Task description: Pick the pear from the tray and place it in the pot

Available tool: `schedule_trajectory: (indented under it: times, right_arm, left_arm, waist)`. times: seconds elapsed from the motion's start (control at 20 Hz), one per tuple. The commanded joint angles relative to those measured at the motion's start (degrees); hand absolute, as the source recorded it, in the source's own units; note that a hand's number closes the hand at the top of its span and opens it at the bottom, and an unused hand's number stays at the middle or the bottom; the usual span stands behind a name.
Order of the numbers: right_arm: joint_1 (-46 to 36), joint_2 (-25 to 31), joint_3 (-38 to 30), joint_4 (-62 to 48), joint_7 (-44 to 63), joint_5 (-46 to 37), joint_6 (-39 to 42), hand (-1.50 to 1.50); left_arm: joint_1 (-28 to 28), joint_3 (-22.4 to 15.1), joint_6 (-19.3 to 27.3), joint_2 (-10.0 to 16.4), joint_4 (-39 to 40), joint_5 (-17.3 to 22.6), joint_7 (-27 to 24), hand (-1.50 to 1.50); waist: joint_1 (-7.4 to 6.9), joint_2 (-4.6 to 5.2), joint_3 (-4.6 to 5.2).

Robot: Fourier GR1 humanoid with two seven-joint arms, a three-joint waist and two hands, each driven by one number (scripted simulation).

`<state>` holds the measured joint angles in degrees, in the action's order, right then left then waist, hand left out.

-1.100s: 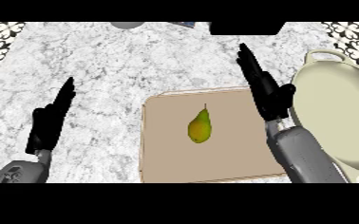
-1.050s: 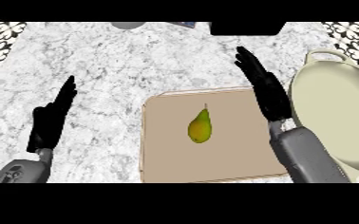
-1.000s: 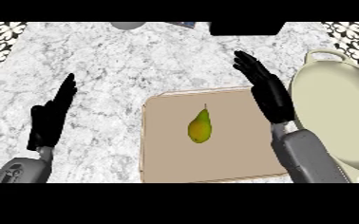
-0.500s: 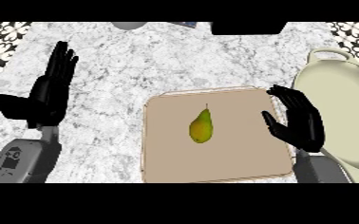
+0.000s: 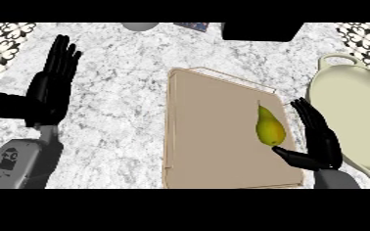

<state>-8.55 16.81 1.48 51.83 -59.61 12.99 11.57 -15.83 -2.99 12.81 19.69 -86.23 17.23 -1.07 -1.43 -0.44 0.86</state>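
Pear (image 5: pixel 269 127) lies on tray (image 5: pixel 209 137) beside right hand (image 5: pixel 321 144).

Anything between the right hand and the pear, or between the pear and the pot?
Nothing visible separates the black right hand from the yellow-green pear. Only that hand lies between pear and the cream pot.

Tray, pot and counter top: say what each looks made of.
Flat tan rectangular tray: matt and even in colour, with no grain or shine; perhaps wood, board or plastic. Cream round pot: smooth, pale and softly shaded; it looks like enamel or ceramic, but I cannot tell which. White counter top with grey veins: the mottled veining suggests marble or a stone-look laminate.
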Motion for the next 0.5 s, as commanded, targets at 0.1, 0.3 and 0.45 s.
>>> schedule_trajectory:
  times: [0.1,0.3,0.45]
  right_arm:
    - [-2.6,3.9,5.4,-6.1,-5.4,-11.4,-0.7,-1.5]
    - [-5.0,3.0,6.8,-7.5,-4.1,-15.1,-1.8,-1.5]
    - [-4.0,3.6,7.1,-0.4,4.6,-15.8,-2.0,-1.5]
  left_arm:
    - [-2.0,0.8,-0.1,-1.1,2.0,-0.3,0.2,0.0]
    - [-1.2,0.6,0.0,-0.8,-0.8,-1.9,2.8,0.0]
    - [1.6,2.8,-2.1,-1.3,-0.7,-1.9,0.3,0.0]
  waist:
    - [1.08,0.63,-0.9]
    - [1.12,0.51,-0.9]
    - [1.45,0.4,-0.85]
